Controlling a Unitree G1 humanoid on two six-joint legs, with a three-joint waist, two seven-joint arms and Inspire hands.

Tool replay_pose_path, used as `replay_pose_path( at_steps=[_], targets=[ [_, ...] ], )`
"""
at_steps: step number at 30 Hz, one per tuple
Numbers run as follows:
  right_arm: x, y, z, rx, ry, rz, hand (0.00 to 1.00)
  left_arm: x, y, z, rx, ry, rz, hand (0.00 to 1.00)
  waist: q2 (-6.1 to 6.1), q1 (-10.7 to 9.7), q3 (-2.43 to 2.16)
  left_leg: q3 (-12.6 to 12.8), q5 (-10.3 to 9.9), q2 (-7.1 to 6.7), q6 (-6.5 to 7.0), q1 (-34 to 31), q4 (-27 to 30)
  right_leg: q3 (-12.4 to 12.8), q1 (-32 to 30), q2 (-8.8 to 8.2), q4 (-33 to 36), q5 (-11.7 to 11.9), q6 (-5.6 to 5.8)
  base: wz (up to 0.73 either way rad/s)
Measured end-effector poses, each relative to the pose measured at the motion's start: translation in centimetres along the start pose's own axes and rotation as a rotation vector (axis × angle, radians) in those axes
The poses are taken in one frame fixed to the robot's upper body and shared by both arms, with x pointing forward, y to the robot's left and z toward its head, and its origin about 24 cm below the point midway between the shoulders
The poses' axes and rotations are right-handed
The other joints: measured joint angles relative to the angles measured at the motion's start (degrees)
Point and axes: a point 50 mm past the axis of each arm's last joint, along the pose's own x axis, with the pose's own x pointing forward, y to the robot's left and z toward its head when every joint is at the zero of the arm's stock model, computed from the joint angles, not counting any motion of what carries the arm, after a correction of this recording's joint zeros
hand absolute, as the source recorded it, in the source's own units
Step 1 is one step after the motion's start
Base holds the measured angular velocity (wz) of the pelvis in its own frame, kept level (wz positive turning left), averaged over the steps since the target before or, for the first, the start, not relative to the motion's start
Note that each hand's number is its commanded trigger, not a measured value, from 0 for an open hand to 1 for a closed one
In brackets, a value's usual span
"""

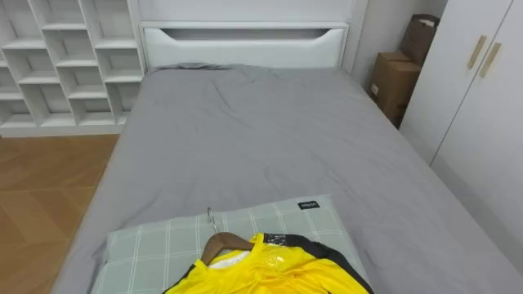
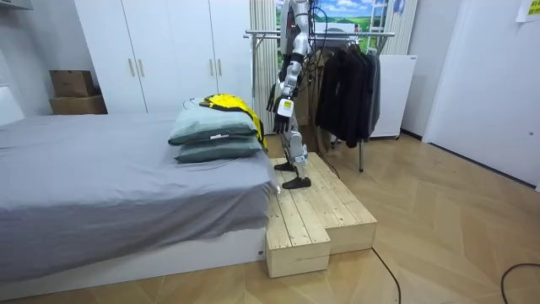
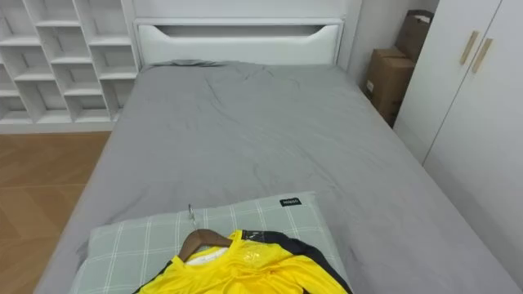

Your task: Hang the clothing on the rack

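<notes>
While the yellow shirt (image 1: 270, 273) on its wooden hanger (image 1: 222, 242) lies on the checked pillow (image 1: 155, 245) at the frame's bottom edge, my left hand is open and empty, and I fear grabbing loose cloth would slip it off the hanger.

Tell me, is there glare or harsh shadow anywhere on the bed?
Left eye view: even, soft light on the grey sheet, only faint crease shadows; a slight sheen on the yellow shirt. Room view: the wooden platform lies brightly lit, no glare.
</notes>
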Motion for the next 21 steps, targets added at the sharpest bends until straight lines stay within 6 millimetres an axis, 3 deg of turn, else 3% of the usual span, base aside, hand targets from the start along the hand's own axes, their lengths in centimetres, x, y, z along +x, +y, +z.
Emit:
replay_pose_path(
  at_steps=[21],
  targets=[
    [-0.02,0.01,-0.08,0.033,-0.012,0.004,0.0,0.01,0.24,0.16,0.066,-0.013,0.033,0.0,0.05,-0.07,0.08,0.36,-0.14,0.04,-0.12,0.0,-0.5,0.25,-0.15,0.13,-0.35,-0.01,0.02,0.0]
  ],
)
